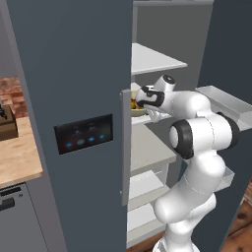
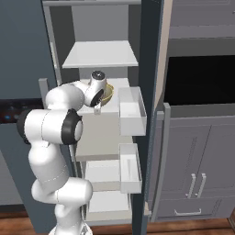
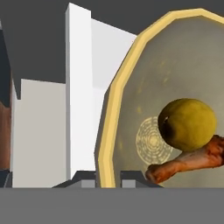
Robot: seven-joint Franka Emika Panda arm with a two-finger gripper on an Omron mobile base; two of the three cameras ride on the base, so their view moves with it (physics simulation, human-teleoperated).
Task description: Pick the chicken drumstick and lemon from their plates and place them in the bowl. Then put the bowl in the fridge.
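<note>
The olive-yellow bowl (image 3: 175, 74) holds the yellow lemon (image 3: 187, 124) and the brown chicken drumstick (image 3: 183, 164). My gripper (image 3: 107, 178) is shut on the bowl's pale rim, one finger tip on each side of it. The arm reaches into the open dark grey fridge (image 1: 74, 74), and the bowl (image 2: 109, 94) sits at the level of a middle white shelf, under my gripper (image 2: 103, 98). In the left base view the bowl (image 1: 135, 109) peeks out just past the door edge by the gripper (image 1: 140, 103). The plates are out of view.
White door bins (image 2: 131, 112) hang on the open right door close beside the hand. Another shelf (image 2: 101, 55) lies above the bowl. A wooden counter (image 1: 17, 157) stands left of the fridge, grey cabinets (image 2: 197, 160) to its right.
</note>
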